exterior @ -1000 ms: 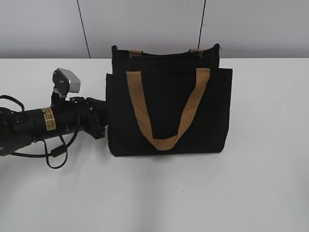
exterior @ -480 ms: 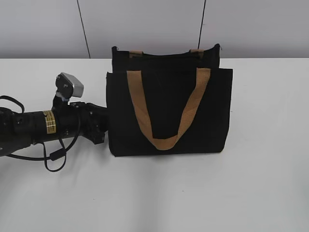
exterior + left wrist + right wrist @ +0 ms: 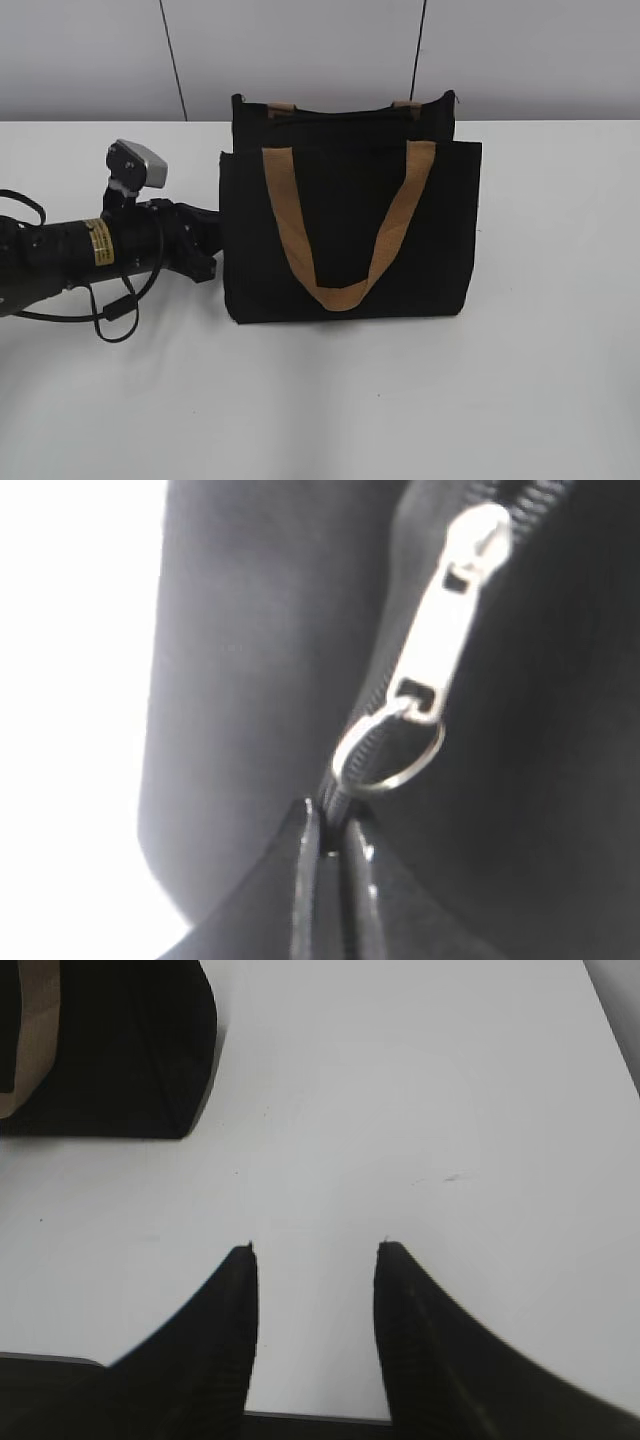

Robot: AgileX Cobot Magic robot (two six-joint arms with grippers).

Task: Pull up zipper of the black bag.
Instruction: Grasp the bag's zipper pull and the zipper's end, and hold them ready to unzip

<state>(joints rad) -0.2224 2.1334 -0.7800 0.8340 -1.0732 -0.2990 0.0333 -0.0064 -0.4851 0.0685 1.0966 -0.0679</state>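
The black bag (image 3: 350, 230) stands upright on the white table, its tan handles (image 3: 345, 295) hanging down the front. My left gripper (image 3: 212, 245) is pressed against the bag's left edge. In the left wrist view the zipper's silver pull tab (image 3: 450, 620) with its ring (image 3: 388, 758) lies on the black zip line. My left gripper (image 3: 335, 825) is pinched shut on that zip line, its tips touching the ring's lower edge. My right gripper (image 3: 315, 1250) is open and empty over bare table, with a corner of the bag (image 3: 120, 1050) at the upper left.
The white table (image 3: 500, 400) extends around the bag. A grey wall stands behind it. The left arm's cable loops on the table (image 3: 115, 325). The right arm does not show in the exterior view.
The left gripper closed the small gap to the bag's left edge, then shut its jaws. The bag has not moved.
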